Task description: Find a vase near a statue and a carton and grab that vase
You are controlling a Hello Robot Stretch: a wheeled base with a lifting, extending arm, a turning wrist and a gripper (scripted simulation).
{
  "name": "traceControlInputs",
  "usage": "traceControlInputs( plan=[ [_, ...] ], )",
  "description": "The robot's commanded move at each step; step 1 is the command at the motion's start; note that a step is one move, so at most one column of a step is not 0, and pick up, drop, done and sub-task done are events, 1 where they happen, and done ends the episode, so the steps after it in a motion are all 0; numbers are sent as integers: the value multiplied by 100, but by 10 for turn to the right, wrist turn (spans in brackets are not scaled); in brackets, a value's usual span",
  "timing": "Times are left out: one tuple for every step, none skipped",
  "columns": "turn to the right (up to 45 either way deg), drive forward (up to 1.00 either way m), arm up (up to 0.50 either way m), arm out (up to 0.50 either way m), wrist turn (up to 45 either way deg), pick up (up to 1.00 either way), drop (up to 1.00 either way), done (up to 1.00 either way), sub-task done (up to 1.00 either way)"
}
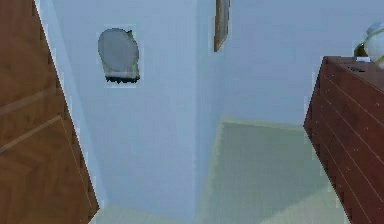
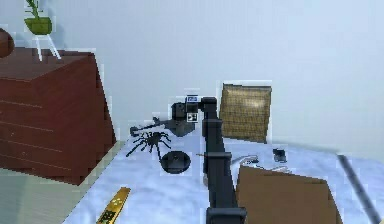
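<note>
Vase-like shape [image 1: 372, 41] atop dresser [image 1: 346, 112]; open floor [image 1: 262, 172]

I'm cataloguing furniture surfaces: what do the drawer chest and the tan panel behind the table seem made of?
Drawer chest: apparently wood, reddish-brown, dull finish, with horizontal drawer lines. Tan panel: probably woven wicker or cane, judging by its crosshatched texture; fabric is possible.

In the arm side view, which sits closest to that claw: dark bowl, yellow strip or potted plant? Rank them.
From the gripper:
1. Dark bowl, just lower right.
2. Yellow strip, bottom left.
3. Potted plant, top left on the dresser.
</note>
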Motion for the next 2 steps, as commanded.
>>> traceControlInputs(
  plan=[
    [0,0,0,0,330,0,0,0,0],
    [0,0,-30,0,0,0,0,0,0]
  ],
)
